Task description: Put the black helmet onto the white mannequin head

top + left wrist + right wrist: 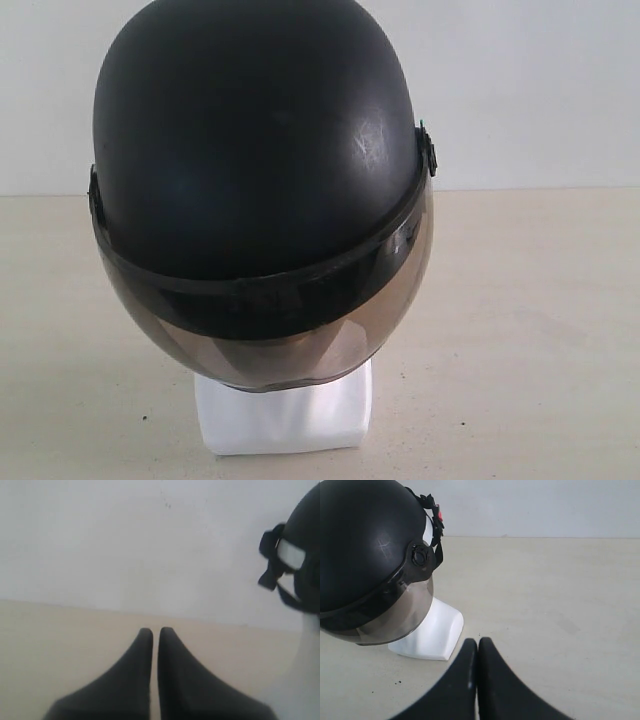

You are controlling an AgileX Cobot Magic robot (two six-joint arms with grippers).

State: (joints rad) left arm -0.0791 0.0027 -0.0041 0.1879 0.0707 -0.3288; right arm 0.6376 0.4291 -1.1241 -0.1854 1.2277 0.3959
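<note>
The black helmet [255, 140] sits on the white mannequin head, whose blocky neck base [285, 415] shows below the smoky visor [290, 335]. The face is hidden behind the visor. In the right wrist view the helmet [365, 545] covers the head, whose base [432, 635] stands on the table; my right gripper [478, 642] is shut and empty, apart from the base. In the left wrist view only the helmet's rear edge and strap [285, 565] show; my left gripper [155, 631] is shut, holding nothing, away from it. Neither gripper appears in the exterior view.
A beige tabletop [540, 330] surrounds the head, and a plain white wall [540, 90] stands behind it. Small dark specks [397, 682] lie on the table near the base.
</note>
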